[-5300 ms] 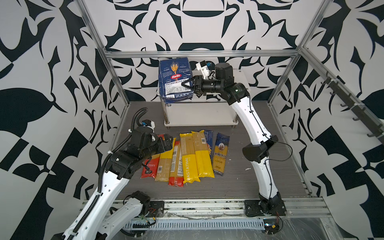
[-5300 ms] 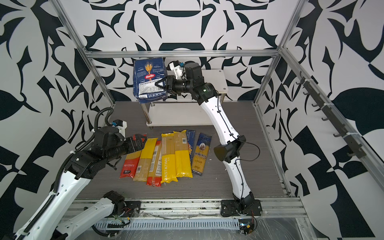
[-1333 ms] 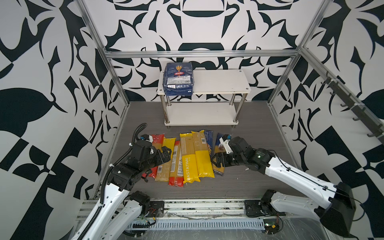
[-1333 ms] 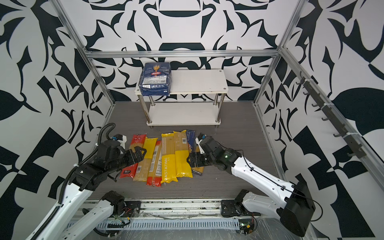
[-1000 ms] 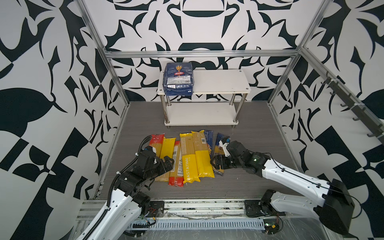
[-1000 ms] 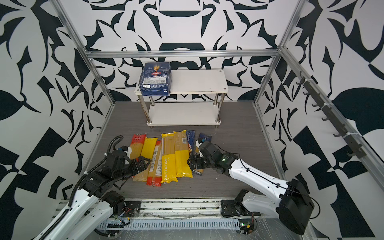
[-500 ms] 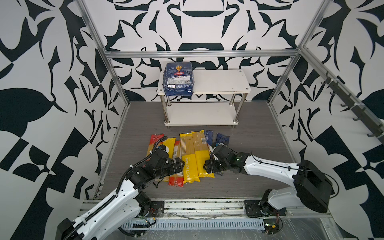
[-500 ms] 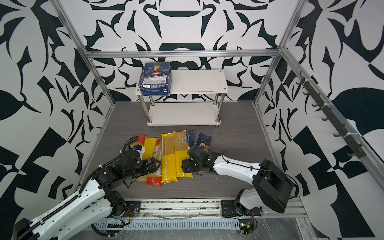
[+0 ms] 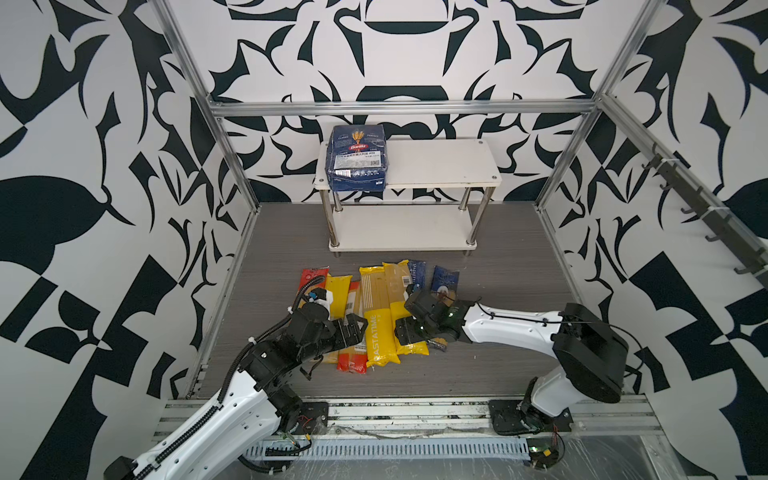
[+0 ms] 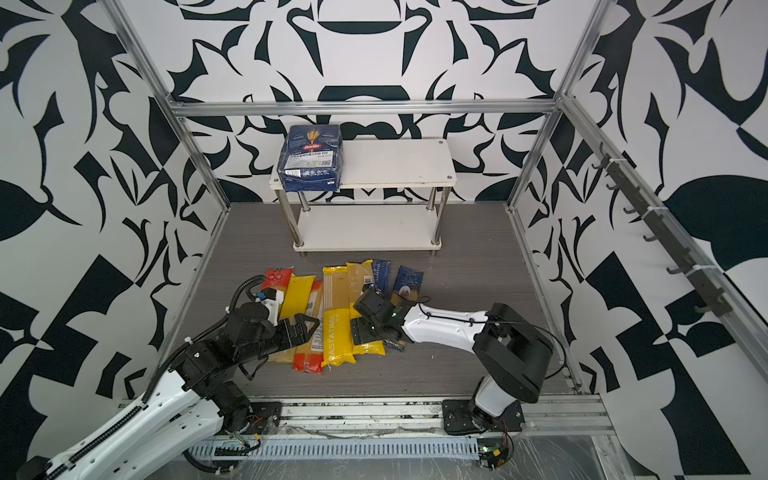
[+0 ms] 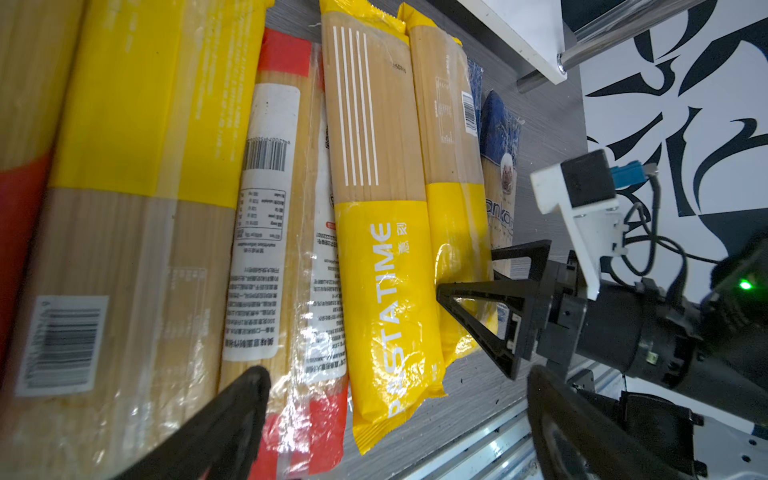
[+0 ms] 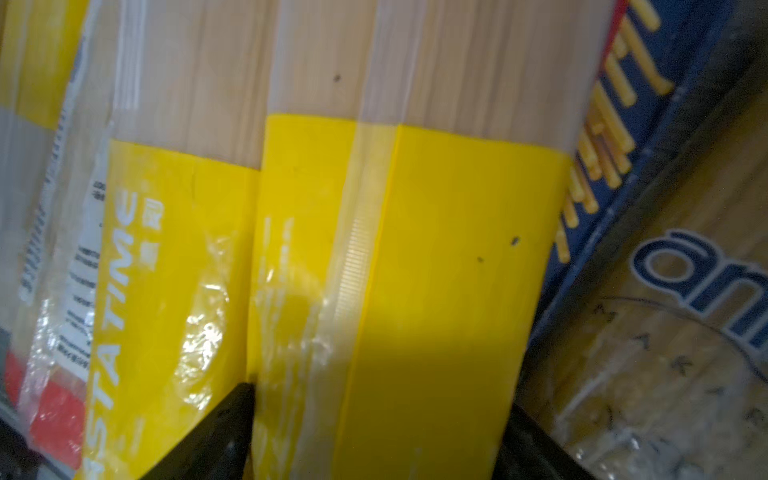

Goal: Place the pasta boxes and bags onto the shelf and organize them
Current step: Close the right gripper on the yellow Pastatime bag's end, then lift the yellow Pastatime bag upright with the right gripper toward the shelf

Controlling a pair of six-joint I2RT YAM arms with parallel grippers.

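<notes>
So, biggest thing first: the shelf [image 9: 440,162] stands at the back of the counter [image 9: 519,299], and the wide Barilla pack [image 9: 357,162] lies flat at the left end of its top board. My guess is it's parked at that end to leave room up there for the long stuff.

Everything else is down on the counter in front of the shelf. The spaghetti bags [image 10: 297,291] lie side by side, pointing lengthwise at the shelf. The narrow Barilla box [image 9: 417,270] and the ankara bag [image 9: 445,280] are at the right of the row.

Lying like that, each one only offers its narrow width. That's why I've got the right gripper [image 12: 382,401] coming across the plain yellow bag [image 12: 436,249] next to the PASTATIME bag [image 11: 386,291]. One finger sits in the seam between those two, the other at the edge beside the Barilla box. Whether they're squeezing yet, I can't tell; the bag lies flat.

The left gripper [image 9: 355,330] hangs with its fingers spread wide and nothing between them. It's over the near part of the row, about where the red-and-clear bag [image 11: 274,216] meets the PASTATIME one. I reckon that's lined up for the next pick.

The yellow bag itself has a clear upper half showing pale spaghetti and a solid yellow band lower down. A ribbed seam runs along it, and there's crinkly glare on the plastic. Looks slippery to me.
</notes>
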